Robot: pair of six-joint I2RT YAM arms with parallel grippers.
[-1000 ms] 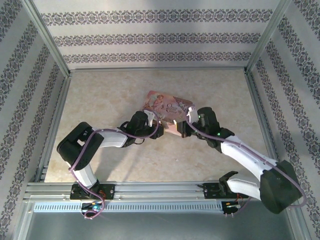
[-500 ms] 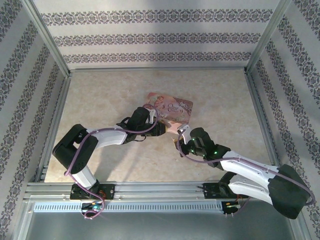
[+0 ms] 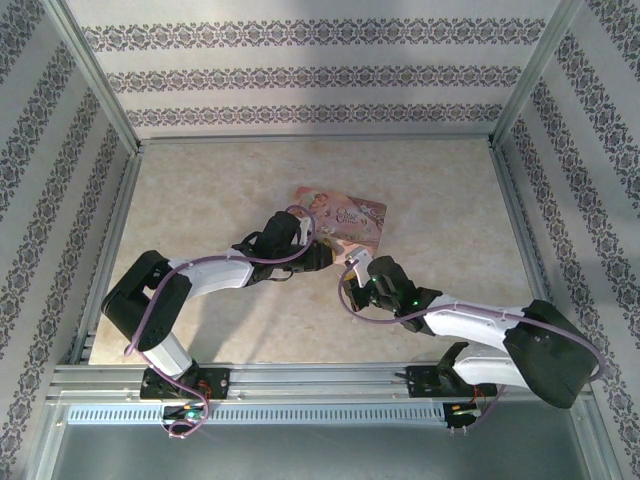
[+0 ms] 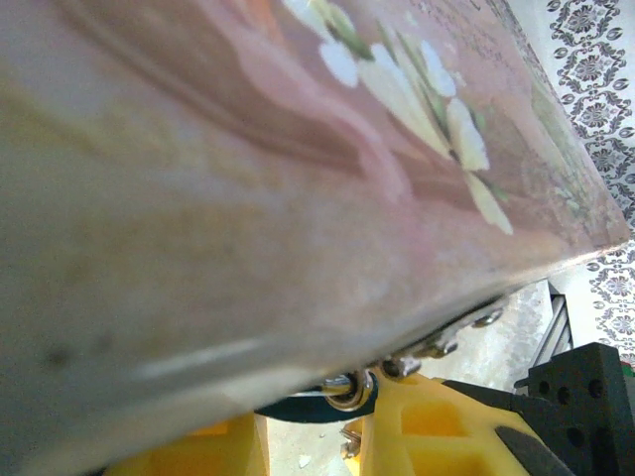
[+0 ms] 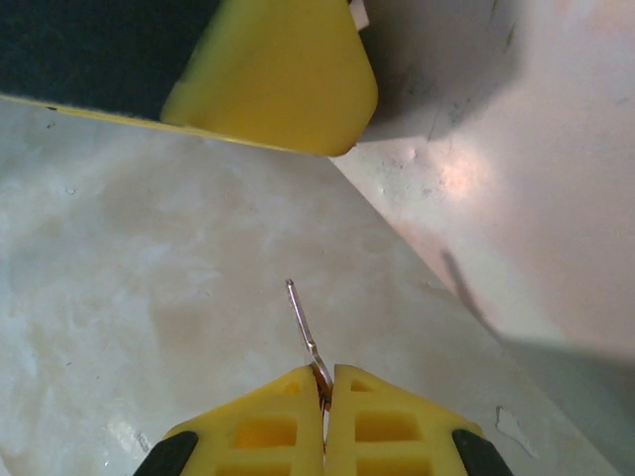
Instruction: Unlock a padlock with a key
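Observation:
The padlock (image 4: 349, 390), a silvery ring with a blue part, hangs under the near edge of the pink box (image 4: 298, 149) in the left wrist view. My left gripper (image 4: 303, 436) has its yellow fingers (image 4: 422, 426) closed against the lock's sides, and from above this gripper (image 3: 318, 256) sits at the box's near-left corner. My right gripper (image 5: 324, 382) is shut on the key (image 5: 302, 322), a thin metal sliver pointing away from the fingers over bare table. From above, the right gripper (image 3: 352, 272) sits just short of the box (image 3: 345, 222).
The pink box lies mid-table, tilted, its near edge lifted. A left finger (image 5: 273, 74) and the box's pale side (image 5: 526, 178) stand close ahead of the key. The right gripper's black body (image 4: 585, 397) is beside the lock. Metal frame rails (image 3: 300, 380) border the table.
My right arm has pulled back from the box's near edge toward the near left, key in its fingers. The left gripper has shifted slightly and stays at the box corner.

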